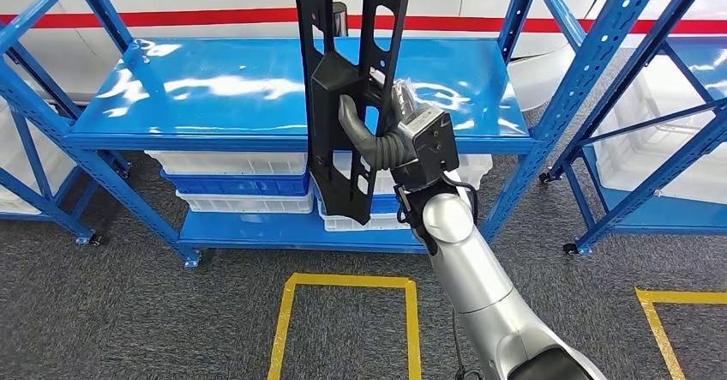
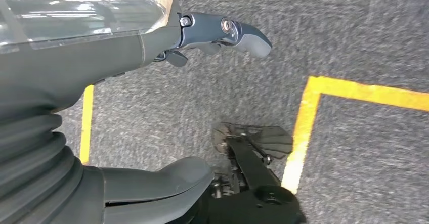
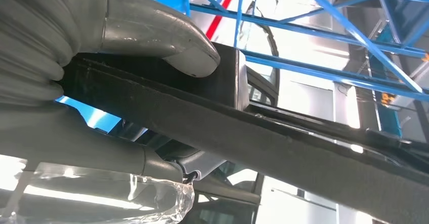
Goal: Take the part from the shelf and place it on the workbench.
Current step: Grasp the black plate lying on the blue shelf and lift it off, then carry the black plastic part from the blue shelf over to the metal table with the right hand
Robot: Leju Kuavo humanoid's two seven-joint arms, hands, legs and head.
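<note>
The right arm (image 1: 467, 268) rises from the lower right of the head view, its silver forearm angled up and toward the middle, ending in the right robot hand (image 1: 390, 140) at about the height of the shelf's upper deck. That robot hand grips the part (image 1: 347, 80), a long black plastic frame with open slots, which stands nearly upright and slightly tilted, its top running out of the head view and its lower end hanging in front of the lower deck. The grey thumb (image 1: 353, 123) lies across the near face of the frame; the ribbed grey wrist cover sits just behind it. In the right wrist view the thumb (image 3: 167, 37) presses on one face of the black part (image 3: 283, 143) while the darker fingers close against the other face, so the frame is clamped between them.

The part is off the blue shelf (image 1: 257, 88), held in the air in front of its glossy upper deck. White and blue bins (image 1: 231, 178) are stacked on the lower deck. Yellow floor tape (image 1: 343, 281) marks a rectangle on the grey carpet.

In the left wrist view the left robot hand (image 2: 152, 47) hangs above the carpet, holding nothing, its dark finger (image 2: 238, 32) extended well apart from the thumb (image 2: 167, 176).
</note>
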